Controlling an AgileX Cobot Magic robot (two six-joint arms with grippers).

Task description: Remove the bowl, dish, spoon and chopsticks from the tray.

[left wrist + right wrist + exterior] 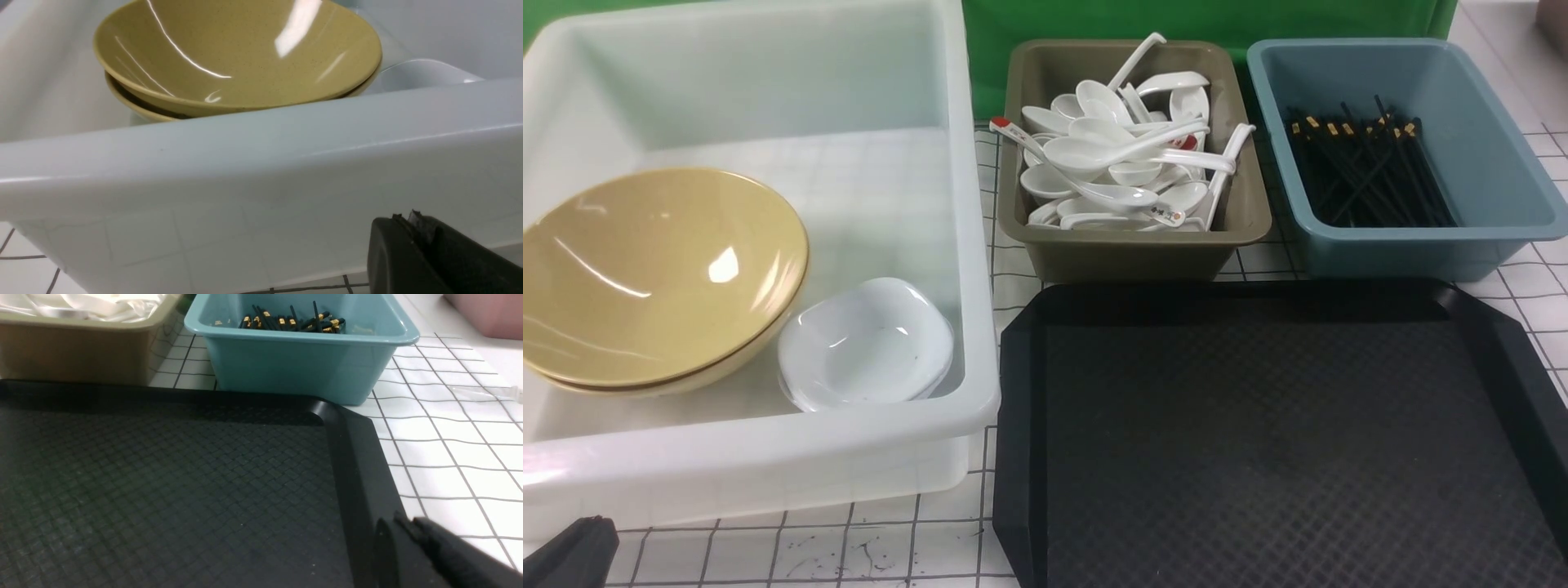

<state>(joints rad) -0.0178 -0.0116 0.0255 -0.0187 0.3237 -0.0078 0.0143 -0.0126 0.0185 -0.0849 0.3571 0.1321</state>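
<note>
Tray [1282, 441] sits bare on the near right of the worktop [849, 547] in the front view, nothing on its textured floor. Far left, the white tub [768, 441] holds the bowl [658, 273], stacked on another yellow bowl and tilted, with the dish [866, 343] just beside it on the right, touching its rim and nested on more white dishes. Beyond the tray, the olive tub [1131, 245] is heaped with white spoons [1111, 155]; which one is the task's spoon, I cannot tell. Right of it, the blue tub [1405, 245] carries a bundle of chopsticks [1368, 167]. A dark corner of the left gripper [568, 555] peeks in at the near left edge.

Over to the left wrist view: the left fingers [408, 253] are clenched together, grasping nothing, just outside the tub's near wall [245, 163]. The bowl [237, 53] shows over the rim, dish edge [425, 73] beside it.

Right wrist view now: the right fingers [408, 543] hover over the tray's right rim [355, 465], nothing between them; only a slim seam shows, so parted or closed I cannot tell. Blue tub [302, 367] with chopsticks [290, 320] lies beyond, olive tub [77, 351] to its left.
</note>
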